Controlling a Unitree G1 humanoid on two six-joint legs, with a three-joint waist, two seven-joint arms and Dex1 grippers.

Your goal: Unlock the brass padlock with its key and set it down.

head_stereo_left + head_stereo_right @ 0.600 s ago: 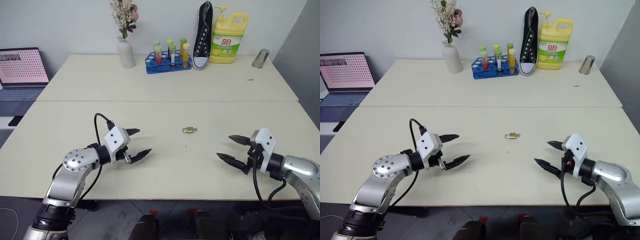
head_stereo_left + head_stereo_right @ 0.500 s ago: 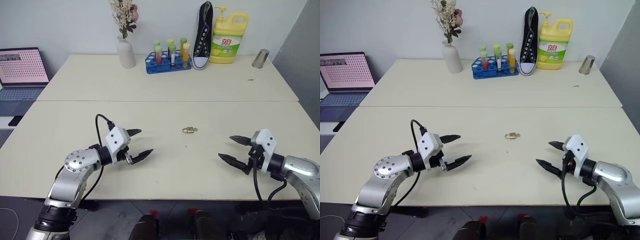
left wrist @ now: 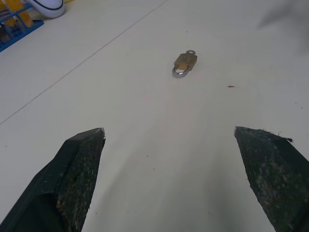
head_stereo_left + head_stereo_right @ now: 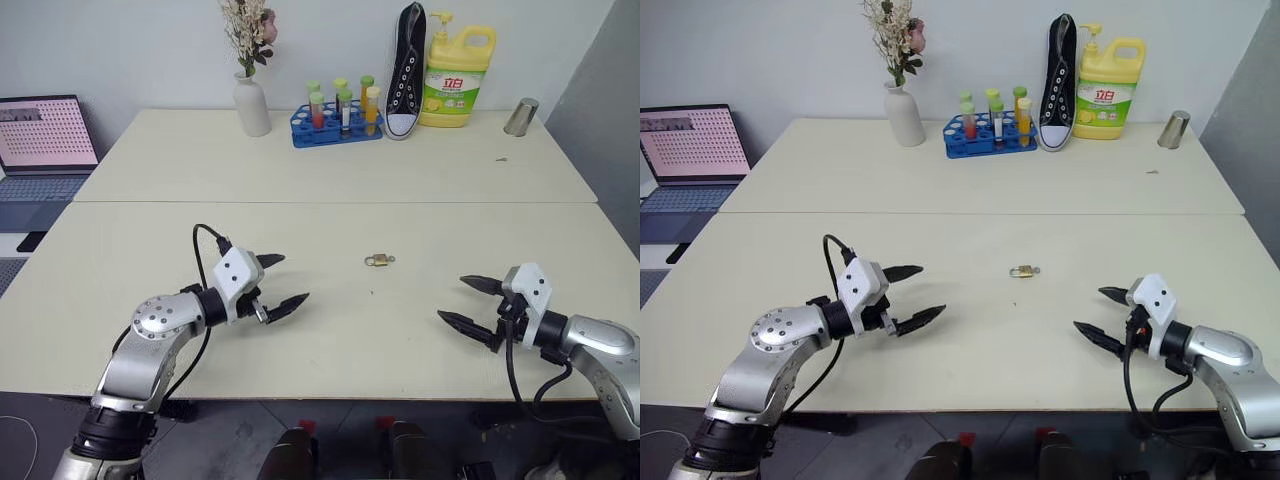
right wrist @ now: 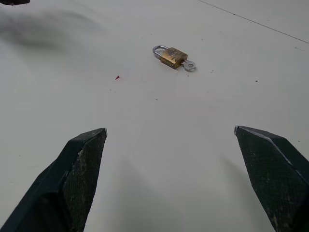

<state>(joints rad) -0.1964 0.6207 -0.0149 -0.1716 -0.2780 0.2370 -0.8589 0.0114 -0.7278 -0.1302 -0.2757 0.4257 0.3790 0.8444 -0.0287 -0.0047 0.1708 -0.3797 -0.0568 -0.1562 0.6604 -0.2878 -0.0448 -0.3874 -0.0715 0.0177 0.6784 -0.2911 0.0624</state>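
The brass padlock [image 4: 376, 261] lies flat on the cream table [image 4: 320, 330], about midway between my two arms. Its silvery shackle [image 5: 158, 50] is closed, and the key [image 5: 188, 65] sticks out of the opposite end of the gold body [image 5: 173, 56]. My left gripper [image 4: 277, 283] hovers open to the left of the padlock, nothing between its fingers. My right gripper [image 4: 472, 302] stands open to the right and slightly nearer the table's front edge, also empty. In the left wrist view the padlock [image 3: 185, 62] lies well ahead of the fingertips [image 3: 79, 164].
Along the back of the far table stand a white vase [image 4: 251, 104] with dried flowers, a blue rack of tubes [image 4: 337, 115], a black sneaker [image 4: 404, 70], a yellow detergent bottle [image 4: 457, 78] and a metal cup [image 4: 520, 116]. A laptop [image 4: 45, 135] sits at far left.
My left gripper has edged slightly toward the padlock. My right gripper has shifted a little to the right. The padlock has stayed put.
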